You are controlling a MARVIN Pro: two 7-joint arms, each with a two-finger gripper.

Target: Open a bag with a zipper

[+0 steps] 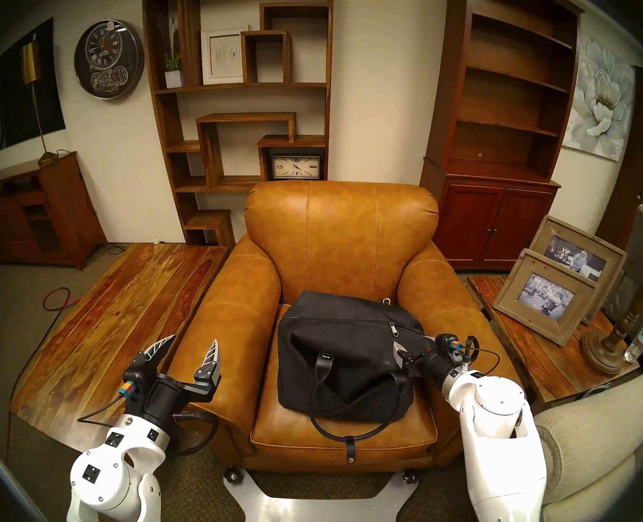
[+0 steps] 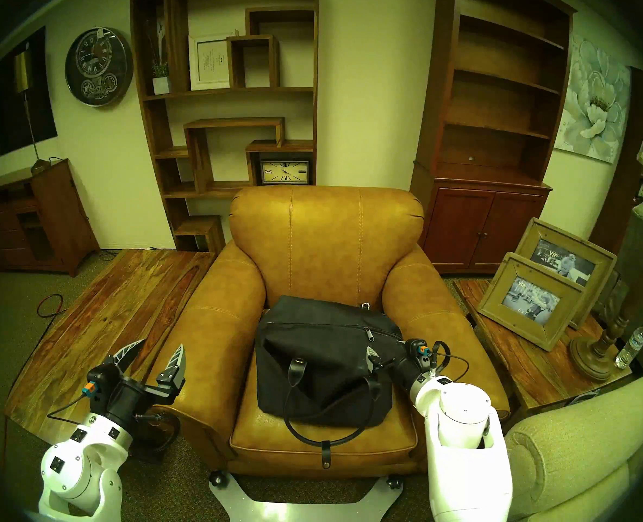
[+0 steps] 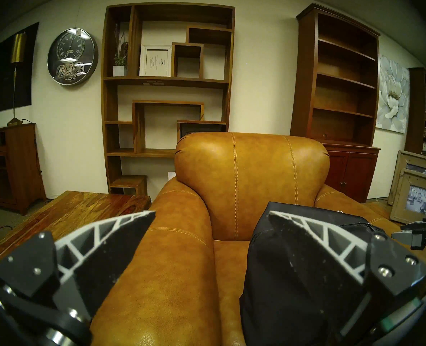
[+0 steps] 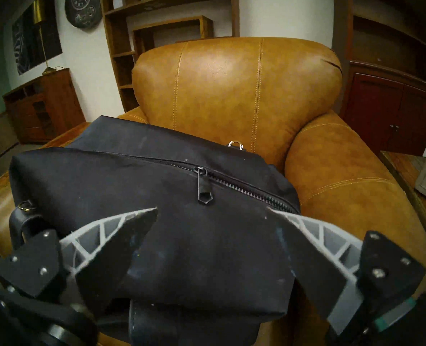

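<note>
From the head views, the black bag (image 1: 346, 363) sits on the seat of a brown armchair (image 1: 335, 231). Its loop handles (image 1: 344, 423) flop over the front of the seat. The zipper (image 1: 354, 319) runs across the top of the bag and looks shut, with a pull tab (image 1: 392, 329) hanging near the right end. The right hand (image 1: 406, 350) is close by the right end of the bag, low over the chair arm. The left hand (image 1: 189, 353) is off to the left, over the other chair arm, well apart from the bag. Its fingers are spread wide and it holds nothing.

In the left wrist view, the two fingers stand far apart, with the chair arm between them. The bag is low on the right.

In the right wrist view, the fingers are spread wide with the bag's dark cloth between them. They grip nothing yet. The pull tab (image 4: 204, 188) hangs just past the fingertips.

The step looks like reaching for the pull tab. Next, the right hand should go forward a little, pinch the small tab, and slide it along the zipper. The soft bag may bunch up, so the left hand might need to hold it.
</note>
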